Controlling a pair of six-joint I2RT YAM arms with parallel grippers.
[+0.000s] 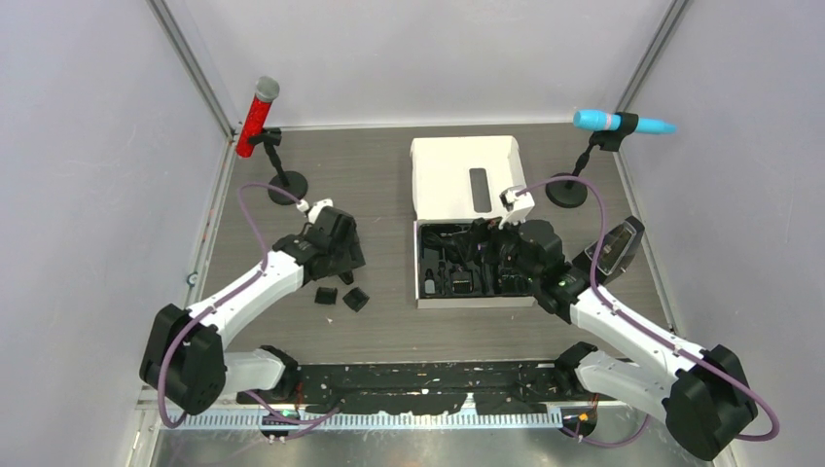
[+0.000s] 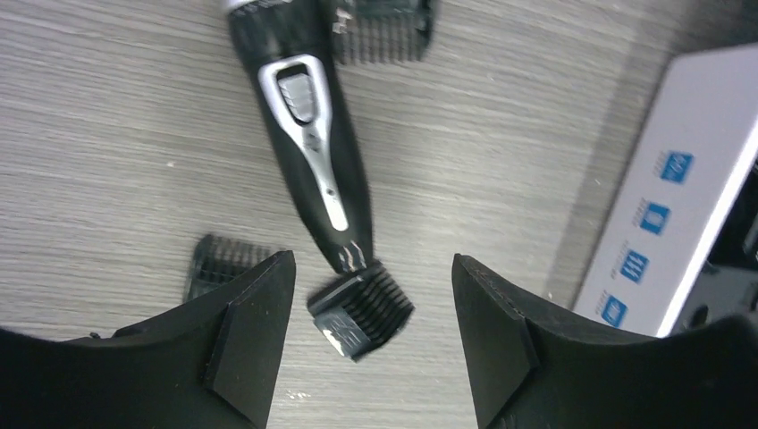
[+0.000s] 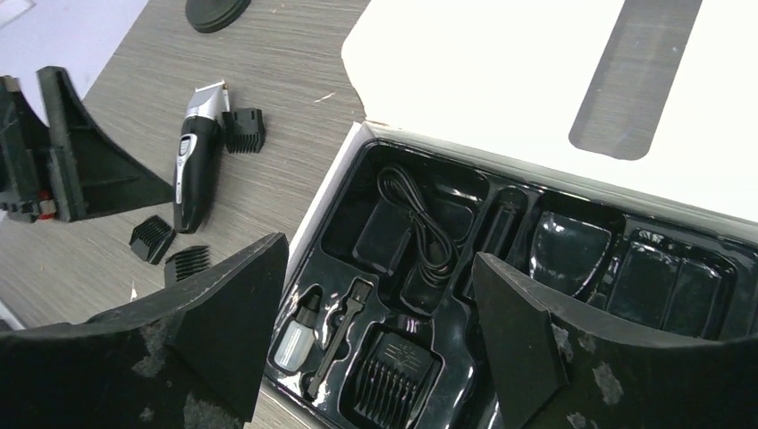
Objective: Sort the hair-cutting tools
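Observation:
In the left wrist view the black-and-silver hair clipper lies on the wooden table. A small black comb attachment lies at its near end, between the spread fingers of my open left gripper, touching neither finger. A second comb lies at the left, a third by the clipper's head. My right gripper hangs open over the box's black tray, above a comb attachment seated in a slot. From above, the left gripper hovers left of the box and the right gripper over the tray.
The white box lid lies open behind the tray, which also holds an oil bottle, a brush and a coiled cable. A red microphone stands back left and a blue microphone back right, each on a round base.

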